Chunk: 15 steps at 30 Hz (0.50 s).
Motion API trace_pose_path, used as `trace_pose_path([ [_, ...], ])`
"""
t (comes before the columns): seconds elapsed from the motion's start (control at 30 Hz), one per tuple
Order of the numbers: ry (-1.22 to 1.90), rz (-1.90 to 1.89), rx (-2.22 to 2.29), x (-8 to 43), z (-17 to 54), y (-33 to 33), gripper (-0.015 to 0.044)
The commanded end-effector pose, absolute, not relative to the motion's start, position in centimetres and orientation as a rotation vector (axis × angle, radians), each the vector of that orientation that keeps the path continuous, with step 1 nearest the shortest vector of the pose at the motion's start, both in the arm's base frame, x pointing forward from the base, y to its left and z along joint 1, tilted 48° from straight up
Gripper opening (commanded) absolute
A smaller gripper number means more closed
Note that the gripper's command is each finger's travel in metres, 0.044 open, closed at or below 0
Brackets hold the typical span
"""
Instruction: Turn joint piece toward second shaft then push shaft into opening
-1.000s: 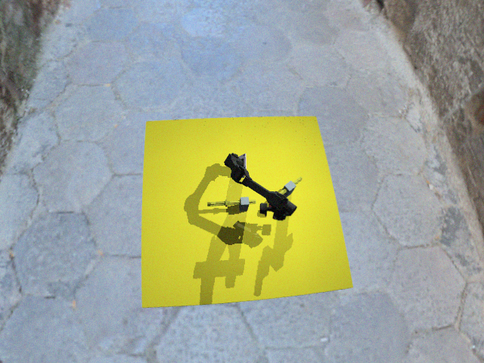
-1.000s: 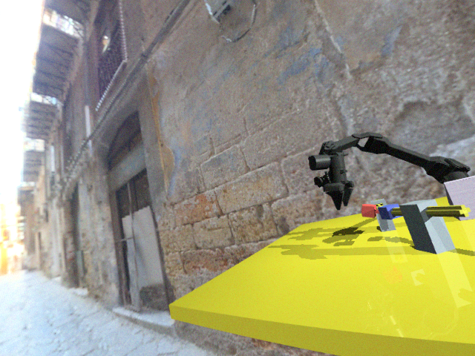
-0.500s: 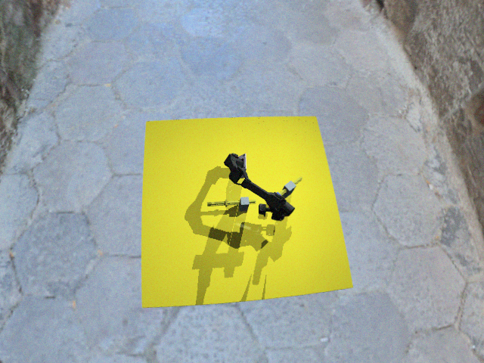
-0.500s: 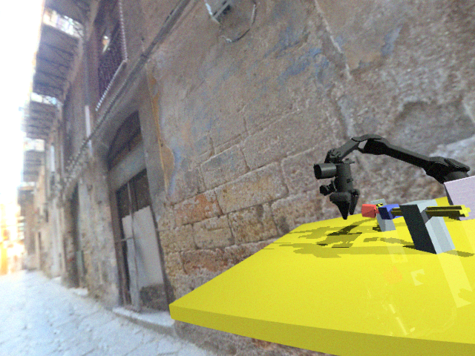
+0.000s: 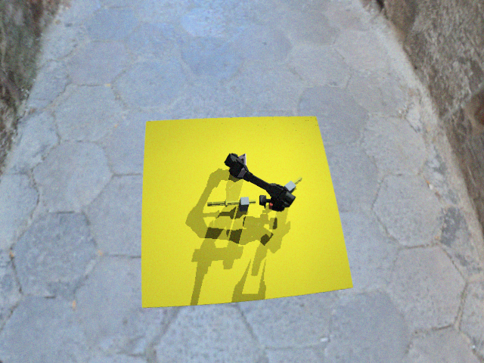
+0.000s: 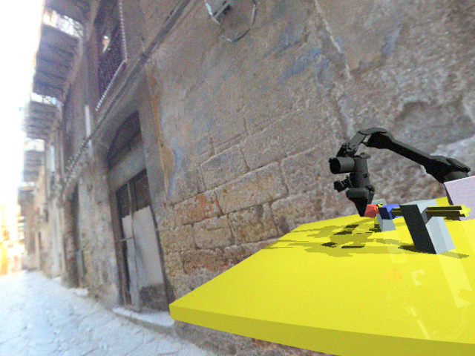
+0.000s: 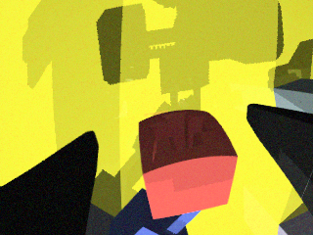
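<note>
The red joint piece (image 5: 271,204) (image 6: 370,211) (image 7: 196,183) sits on a blue hinge part (image 6: 387,211) (image 7: 128,211) at the end of the first shaft (image 5: 299,180), by the far grey block (image 5: 290,185) (image 6: 386,225). Its opening cannot be made out. The second shaft (image 5: 215,203) (image 6: 444,212) runs through the other grey block (image 5: 244,203) (image 6: 414,225); its inner end is short of the joint piece. My gripper (image 6: 364,213) (image 7: 174,124) is open and empty. Its fingers point down, and the red piece shows between them in the wrist view with gaps at both sides.
The yellow table top (image 5: 175,156) (image 6: 287,283) carries both blocks. The black arm (image 5: 255,180) (image 6: 406,151) reaches over from its base and partly hides the first shaft and hinge in the top view. Its shadows lie across the table. The grey block with the second shaft (image 7: 295,100) stands beside the right finger.
</note>
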<state>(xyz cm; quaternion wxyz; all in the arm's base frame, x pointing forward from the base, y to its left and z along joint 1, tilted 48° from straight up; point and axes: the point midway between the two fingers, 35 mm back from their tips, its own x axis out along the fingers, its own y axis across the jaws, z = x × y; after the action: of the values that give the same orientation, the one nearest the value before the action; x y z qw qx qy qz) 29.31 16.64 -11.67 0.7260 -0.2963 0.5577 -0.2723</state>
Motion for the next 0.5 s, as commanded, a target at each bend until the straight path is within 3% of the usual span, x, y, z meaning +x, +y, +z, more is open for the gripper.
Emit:
trace_pose_path([
  [0.0, 1.225, -0.601, -0.634, 28.9, -11.5, 16.7, 0.0440],
  [0.47, 1.224, -0.601, -0.634, 29.4, -12.9, 15.2, 0.0440],
])
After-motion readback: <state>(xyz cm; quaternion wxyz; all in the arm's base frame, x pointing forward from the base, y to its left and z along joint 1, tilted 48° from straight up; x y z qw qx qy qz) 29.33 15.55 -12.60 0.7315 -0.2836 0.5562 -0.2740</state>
